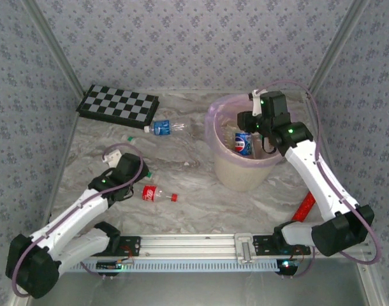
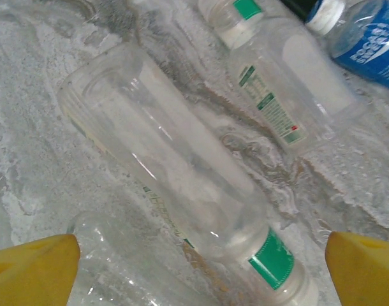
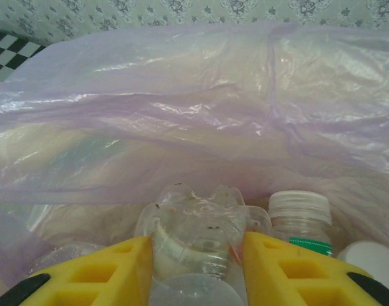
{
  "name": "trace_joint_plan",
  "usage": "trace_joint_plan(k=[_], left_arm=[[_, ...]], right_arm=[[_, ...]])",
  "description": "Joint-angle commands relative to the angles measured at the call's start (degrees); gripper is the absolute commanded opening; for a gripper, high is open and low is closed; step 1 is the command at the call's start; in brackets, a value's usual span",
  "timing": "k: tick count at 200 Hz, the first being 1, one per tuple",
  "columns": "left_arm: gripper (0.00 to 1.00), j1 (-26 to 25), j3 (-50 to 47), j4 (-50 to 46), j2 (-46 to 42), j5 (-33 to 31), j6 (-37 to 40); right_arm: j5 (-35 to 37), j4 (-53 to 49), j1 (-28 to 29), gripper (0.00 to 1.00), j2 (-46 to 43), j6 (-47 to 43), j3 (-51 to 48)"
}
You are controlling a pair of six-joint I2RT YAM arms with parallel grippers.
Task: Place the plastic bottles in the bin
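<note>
Looking down on a marbled table [image 1: 194,210], we see two robot arms sorting drink bottles into a cream bin [image 1: 236,175] that stands toward the far right corner. The right tool [image 3: 198,247] hangs over the bin's mouth, above its pink bag [image 3: 182,127]. Its yellow fingers [image 3: 118,268] press both sides of a clear bottle [image 3: 194,220], so we take that bottle as gripped. A capped bottle [image 3: 301,220] already sits below in the bin.

Near the left edge, the left tool [image 2: 198,264] is spread fully wide and holds nothing. A long bottle [image 2: 169,172] with a green band lies on its side in front of it, slantwise to the fingers. A red-labelled bottle [image 1: 153,193] lies toward the near edge. A blue-labelled bottle [image 1: 162,127] rests by the chequered board [image 1: 118,105] at the far left corner.

We judge these bottles to be empty, very light and thin-walled. They would dent under a hard squeeze and roll or slip on their smooth round sides. The safest hold looks to be across the middle of the body, square to its length and clear of the tapering neck.
</note>
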Motion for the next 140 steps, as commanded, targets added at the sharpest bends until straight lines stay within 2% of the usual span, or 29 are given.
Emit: trace_joint_plan(k=[1, 19, 50, 78, 109, 140], left_arm=[[0.99, 0.8, 1.1, 0.8, 2.5, 1.3, -1.2], [0.99, 0.9, 1.3, 3.6, 5.3, 4.5, -1.7], [0.99, 0.9, 4.1, 1.2, 8.6, 4.5, -3.0], [0.99, 0.5, 6.8, -2.9, 9.5, 2.1, -6.4], [0.99, -1.1, 10.0, -3.0, 12.1, 0.0, -8.8], [0.98, -1.4, 19.0, -0.9, 18.9, -1.2, -8.0]], right_arm=[[-1.5, -3.7, -0.3, 0.42, -1.5, 1.7, -1.8], [-0.9, -4.4, -0.9, 0.44, -3.1, 1.3, -0.1], [-1.7, -4.5, -2.0, 0.67, -6.3, 1.2, 0.7], [-3.5, -4.8, -2.9, 0.78, -7.4, 1.2, 0.1], [-4.1, -4.9, -3.4, 0.83, -7.9, 1.2, -0.7], [-4.4, -4.9, -3.5, 0.84, -9.5, 1.4, -1.7]])
